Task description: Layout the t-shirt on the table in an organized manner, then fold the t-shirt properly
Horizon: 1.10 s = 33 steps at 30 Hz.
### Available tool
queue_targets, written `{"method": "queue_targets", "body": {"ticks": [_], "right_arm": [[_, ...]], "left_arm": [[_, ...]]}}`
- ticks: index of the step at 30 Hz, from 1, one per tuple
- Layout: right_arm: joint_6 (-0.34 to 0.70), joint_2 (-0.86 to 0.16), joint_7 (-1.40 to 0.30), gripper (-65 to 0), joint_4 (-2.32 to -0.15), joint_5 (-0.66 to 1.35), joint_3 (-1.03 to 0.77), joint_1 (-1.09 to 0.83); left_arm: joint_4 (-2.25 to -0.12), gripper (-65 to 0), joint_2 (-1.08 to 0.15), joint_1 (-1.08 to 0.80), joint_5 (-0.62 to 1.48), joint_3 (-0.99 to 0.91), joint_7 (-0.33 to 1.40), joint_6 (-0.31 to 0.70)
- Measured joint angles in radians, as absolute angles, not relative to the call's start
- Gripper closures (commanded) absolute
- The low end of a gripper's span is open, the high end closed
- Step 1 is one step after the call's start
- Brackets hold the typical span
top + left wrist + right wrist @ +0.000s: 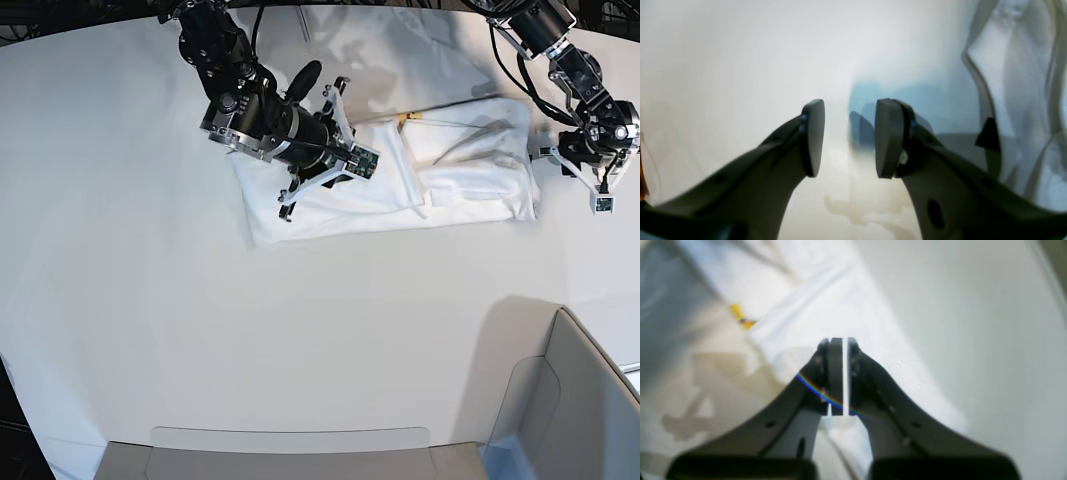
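Lying across the far half of the large, smooth white table (150, 300), the white cotton t-shirt (470, 180) is folded into a long, narrow band with its length running left to right in the base view. A small spot of yellow-orange print (403, 119) shows at a crease near the band's upper middle; the rest of the print is turned out of sight.

Left portion of the base view: the right gripper (318, 170), black with white finger frames, sits over the left part of the band. Its wrist camera shows the dark pads brought together with only a hairline slit between them, so it is clenched. White cloth lies directly beneath the tips; no fabric is pinched.

Centre: the band shows a vertical fold line, with the thicker, doubled section to its right.

Right portion: the left gripper (600, 175) is just past the band's right end, above bare tabletop. Its wrist view shows the two dark pads standing well apart with nothing between them, released; rumpled white fabric with a small black neck label (988, 133) lies off to the side.

Lower right corner: a grey-white bin (570, 400) stands at the table's near edge.
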<state>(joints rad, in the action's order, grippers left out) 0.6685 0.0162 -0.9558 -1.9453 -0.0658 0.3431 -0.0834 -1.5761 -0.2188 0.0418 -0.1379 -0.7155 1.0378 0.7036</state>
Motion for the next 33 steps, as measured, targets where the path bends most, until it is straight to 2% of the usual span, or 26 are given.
{"method": "queue_targets", "body": {"ticks": [5,10,15,18,26,28,33], "right_arm": [[0.664,0.03,-0.926,0.0,-1.813,-0.026,0.274,-0.059],[0.656,0.026,-0.757,0.0,-1.753,0.001,0.214,-0.07],[0.656,0.031,-0.733,0.0,-1.544,-0.005,0.205,-0.02],[0.654,0.046,-0.737,0.0,-1.565,0.006,0.2,-0.023],[0.652,0.004,-0.718,0.0,-1.879,0.196,0.166,-0.104],[0.637,0.011,-0.725,0.0,-1.864,0.209,0.085,-0.11],[0.606,0.005,-0.737,0.0,-1.67,0.2,-0.06,-0.091]], "left_arm": [[-1.576,-24.6,-0.219,0.039,-0.138,-0.715,1.038,0.704],[-1.576,-24.6,-0.218,0.039,-0.138,-0.715,1.038,0.704],[-1.575,-24.6,-0.218,0.014,-0.139,-0.715,1.039,0.702],[-1.575,-24.6,-0.218,0.016,-0.138,-0.715,1.038,0.701],[-1.575,-24.7,-0.218,0.019,-0.139,-0.715,1.042,0.701],[-1.576,-24.9,-0.216,0.02,-0.138,-0.716,1.042,0.701],[-1.596,-27.1,-0.149,0.017,-0.135,-0.727,1.047,0.703]]}}
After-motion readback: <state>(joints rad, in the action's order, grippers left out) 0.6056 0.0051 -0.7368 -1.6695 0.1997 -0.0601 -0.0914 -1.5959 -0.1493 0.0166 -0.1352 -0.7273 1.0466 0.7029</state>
